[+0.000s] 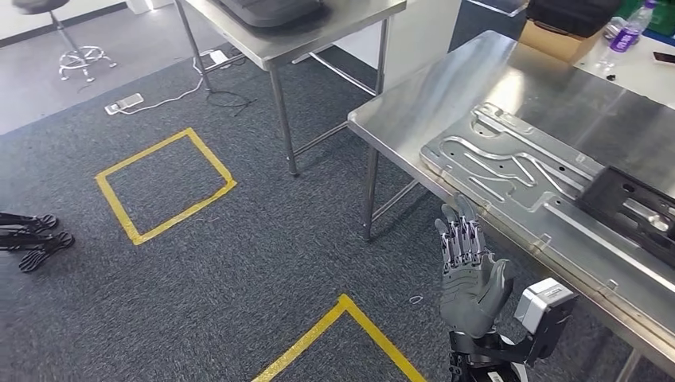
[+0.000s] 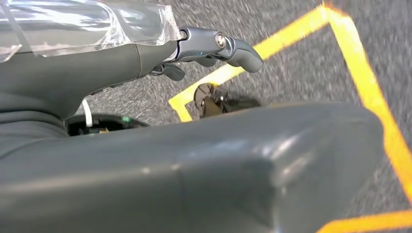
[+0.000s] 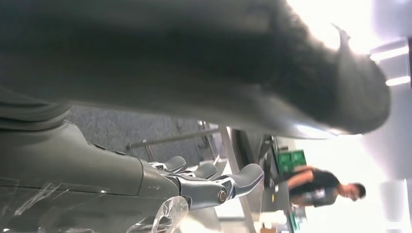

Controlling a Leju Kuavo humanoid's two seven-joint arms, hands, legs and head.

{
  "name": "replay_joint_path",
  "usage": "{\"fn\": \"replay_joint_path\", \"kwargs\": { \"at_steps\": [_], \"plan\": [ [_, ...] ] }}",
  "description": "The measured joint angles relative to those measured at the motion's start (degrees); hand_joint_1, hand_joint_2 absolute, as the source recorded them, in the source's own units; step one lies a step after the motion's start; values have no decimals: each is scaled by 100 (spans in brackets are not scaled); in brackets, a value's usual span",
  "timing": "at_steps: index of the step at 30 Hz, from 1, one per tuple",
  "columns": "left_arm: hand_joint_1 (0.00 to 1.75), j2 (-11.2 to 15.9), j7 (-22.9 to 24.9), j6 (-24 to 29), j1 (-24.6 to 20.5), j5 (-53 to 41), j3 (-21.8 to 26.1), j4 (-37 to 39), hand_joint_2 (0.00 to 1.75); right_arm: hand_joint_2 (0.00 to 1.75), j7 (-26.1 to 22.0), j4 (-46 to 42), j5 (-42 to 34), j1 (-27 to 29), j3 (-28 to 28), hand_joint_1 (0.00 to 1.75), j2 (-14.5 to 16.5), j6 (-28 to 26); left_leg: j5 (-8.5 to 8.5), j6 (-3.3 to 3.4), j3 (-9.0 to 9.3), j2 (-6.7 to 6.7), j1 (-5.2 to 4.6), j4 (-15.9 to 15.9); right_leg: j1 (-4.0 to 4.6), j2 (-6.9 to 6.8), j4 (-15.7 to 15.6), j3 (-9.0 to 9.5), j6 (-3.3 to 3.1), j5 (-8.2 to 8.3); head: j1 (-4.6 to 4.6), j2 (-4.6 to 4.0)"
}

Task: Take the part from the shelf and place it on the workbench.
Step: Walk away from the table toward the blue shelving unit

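Note:
A large silver stamped metal part (image 1: 517, 171) lies flat on the steel workbench (image 1: 446, 95) at the right, with a black framed piece (image 1: 637, 208) beside it. My right hand (image 1: 471, 274) is raised just in front of the workbench's near edge, close to the part's corner, its fingers straight and apart, holding nothing. In the right wrist view the same hand (image 3: 145, 184) has its fingers (image 3: 243, 177) stretched out free. My left hand (image 2: 194, 145) hangs over the carpet with its fingers (image 2: 233, 46) loosely extended and nothing in them.
A second steel table (image 1: 318, 32) stands behind. Yellow tape squares (image 1: 163, 183) mark the grey carpet. A stool (image 1: 76, 56) and power strip (image 1: 125, 103) are far left; black stand feet (image 1: 32, 239) at the left edge. A person (image 3: 320, 187) stands beyond the tables.

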Motion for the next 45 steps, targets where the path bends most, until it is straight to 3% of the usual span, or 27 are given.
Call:
{"fn": "replay_joint_path", "kwargs": {
  "at_steps": [1,3,5,7,9,11,12,13,14,16,18,20,21,23,25,27,28,30,32,34,36,38,40,42,43,44,45],
  "plan": [
    [0,1,-1,-2,-7,-1,0,1,0,0,-1,3,0,-1,1,0,0,0,-21,-36,-28,-80,2,53,-27,142,-355,155,7,141,1,-1],
    [0,2,-4,-4,-8,-1,1,2,0,0,-2,9,-1,1,1,0,0,1,-33,-118,-102,-207,3,111,-41,309,-644,268,-34,194,-3,0],
    [0,3,-6,-5,8,-1,1,3,0,0,-5,13,-1,-6,-1,0,-1,3,-7,-187,-157,-305,23,106,-14,198,-645,250,-128,198,-8,0],
    [0,5,-5,-9,25,-2,0,4,0,0,-9,14,-1,-17,-2,0,-2,4,-88,-240,-246,-114,19,253,-11,56,-659,255,-209,215,-23,-1],
    [0,6,-6,-19,17,-3,0,4,0,0,-10,14,-1,-10,-2,0,-2,7,-406,-281,-556,252,2,887,4,-98,-666,260,-265,214,-48,0],
    [0,5,-7,-32,2,-3,0,4,0,0,-10,16,-2,-4,-1,0,-4,9,-717,-301,-959,410,9,1690,33,-260,-666,263,-296,199,-60,0],
    [0,5,-7,-35,1,-3,0,4,0,0,-10,18,-2,-5,0,0,-5,9,-746,-297,-1052,430,10,1871,43,-336,-665,268,-303,191,-61,-1],
    [0,5,-7,-38,4,-3,0,4,0,0,-10,20,-3,-5,1,0,-7,10,-674,-283,-1024,446,7,1818,53,-409,-665,278,-306,181,-61,-1],
    [0,5,-7,-40,7,-3,0,4,0,0,-11,22,-3,-6,2,0,-7,12,-518,-257,-874,482,-3,1530,61,-480,-666,293,-305,169,-62,0],
    [0,6,-7,-40,-2,-4,0,4,0,0,-13,23,-2,-8,2,0,-8,15,-191,-160,-417,744,-73,678,87,-616,-665,337,-281,132,-63,-1],
    [0,6,-10,-41,-22,-4,0,4,0,0,-15,23,-3,-10,2,0,-9,16,-67,-72,-183,924,-150,202,110,-740,-667,372,-237,94,-58,-1],
    [0,6,-13,-41,-22,-3,1,5,0,0,-15,23,-4,-19,2,0,-9,19,-67,-26,-193,808,-169,147,121,-861,-695,412,-185,70,-53,-1],
    [0,5,-11,-42,-8,-2,1,5,0,0,-15,23,-6,-24,0,0,-9,21,-48,-2,-169,734,-153,108,114,-845,-694,437,-158,43,-51,-1],
    [0,3,-6,-45,4,-1,2,6,0,0,-20,23,-8,-28,-4,0,-10,24,4,55,-93,589,-108,11,104,-578,-432,354,-118,-147,-42,0],
    [0,-4,-1,-52,-9,-1,2,7,0,0,-23,28,-13,-19,-7,0,-21,24,22,91,-58,451,-87,-20,95,-250,291,-9,-107,-494,-31,-1],
    [0,-10,2,-64,-14,0,2,7,0,0,-23,36,-17,-8,-7,0,-31,24,18,100,-55,284,-85,-16,91,-175,899,-366,-87,-658,-26,-1],
    [0,-11,4,-68,-9,1,2,7,0,0,-25,38,-18,-5,-7,0,-33,25,16,99,-48,193,-80,-12,83,-168,912,-411,-76,-572,-26,-2],
    [0,-11,7,-73,-1,5,2,7,0,0,-29,38,-18,-5,-7,0,-37,26,-2,72,-28,11,-56,15,45,-79,288,-177,-46,-124,-24,-2],
    [0,-10,2,-74,-8,6,2,7,0,0,-34,39,-17,-5,-7,0,-39,27,-37,10,-49,-146,-47,77,-8,188,-431,133,-31,182,-22,-1],
    [0,-10,-7,-76,-6,5,1,7,0,0,-39,39,-17,-3,-7,0,-39,30,-43,-62,-104,-270,-43,110,-8,307,-652,222,-74,207,-24,-1],
    [0,-10,-13,-79,18,7,0,7,0,0,-48,38,-18,-11,-8,0,-40,38,-35,-120,-146,-323,-19,119,17,166,-662,223,-157,227,-25,-1],
    [0,-10,-23,-84,28,10,0,7,0,0,-56,37,-19,-12,-15,0,-43,44,-193,-172,-287,-54,-23,397,20,14,-675,235,-238,236,-42,-1],
    [0,-11,-37,-89,13,13,0,7,0,0,-66,38,-27,2,-24,0,-44,45,-561,-220,-661,312,-30,1165,39,-142,-679,246,-289,223,-59,-1],
    [0,-12,-43,-92,6,14,0,7,0,0,-74,38,-43,9,-31,0,-47,47,-804,-241,-1027,424,-18,1879,61,-299,-679,254,-309,205,-62,-2],
    [0,-12,-43,-92,10,14,0,7,0,0,-76,38,-49,9,-34,0,-49,49,-778,-237,-1069,438,-16,1947,68,-372,-679,262,-313,194,-63,-2],
    [0,-12,-43,-92,13,14,0,7,0,0,-78,38,-52,9,-38,0,-50,52,-655,-224,-986,457,-19,1771,73,-444,-679,275,-312,182,-64,-2],
    [0,-12,-42,-92,14,14,0,7,0,0,-82,38,-53,9,-42,0,-50,56,-466,-196,-788,517,-32,1383,78,-514,-679,295,-306,167,-64,-2]
  ]
}}
